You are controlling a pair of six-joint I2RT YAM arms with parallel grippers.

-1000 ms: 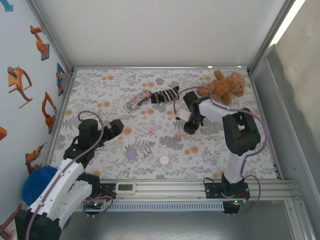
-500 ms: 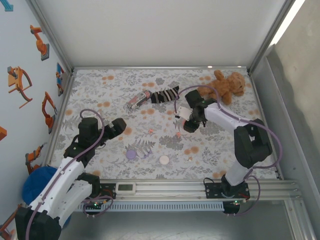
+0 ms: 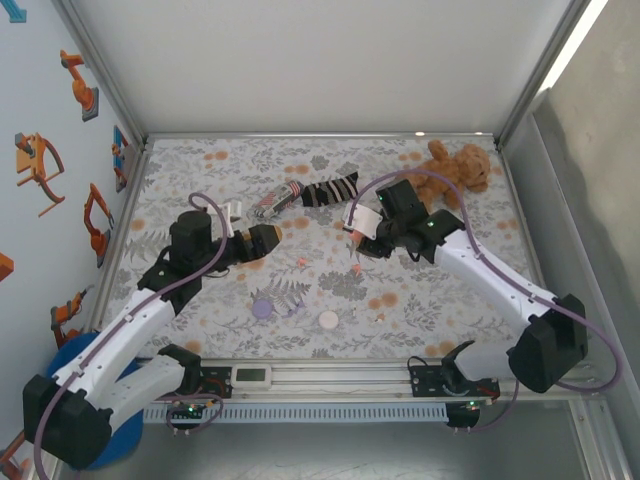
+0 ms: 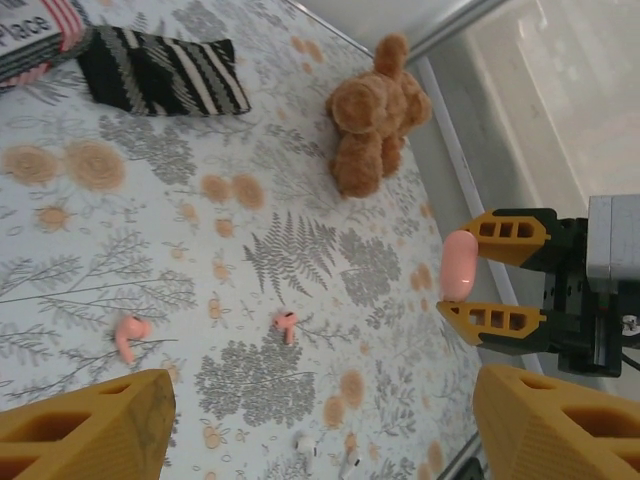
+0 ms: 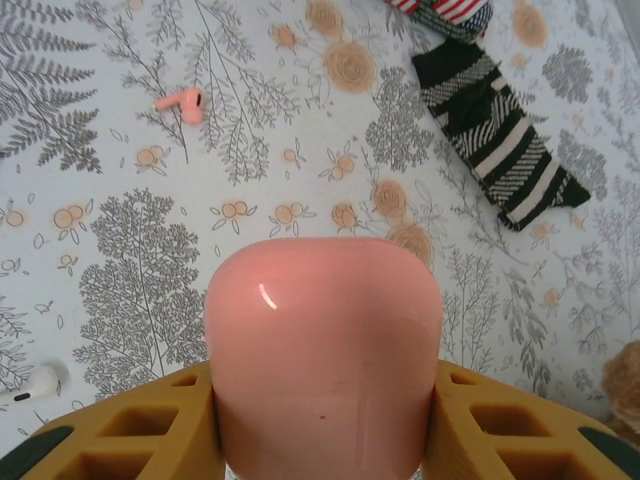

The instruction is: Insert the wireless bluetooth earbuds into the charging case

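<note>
My right gripper point(image 5: 322, 388) is shut on a salmon-pink charging case point(image 5: 325, 330), held above the floral mat; the left wrist view shows the same case point(image 4: 458, 263) between those fingers. Two salmon-pink earbuds point(image 4: 128, 333) point(image 4: 287, 323) lie loose on the mat, one of them point(image 5: 182, 102) ahead of the held case. My left gripper point(image 4: 320, 390) hangs open over the mat with nothing between its fingers point(image 4: 90, 425). From above, the left gripper point(image 3: 268, 237) points right toward the right gripper point(image 3: 358, 238), with a pink earbud point(image 3: 300, 262) between and below them.
A purple round case point(image 3: 262, 308) and a white round case point(image 3: 328, 320) sit near the front edge. Two white earbuds point(image 4: 305, 443) lie on the mat. A striped sock point(image 3: 330, 190), a printed packet point(image 3: 275, 200) and a teddy bear point(image 3: 455, 170) lie at the back.
My left arm has swung forward and right toward the mat's middle, its jaws narrowing a little. My right arm has stretched out, carrying the pink case slightly back and left.
</note>
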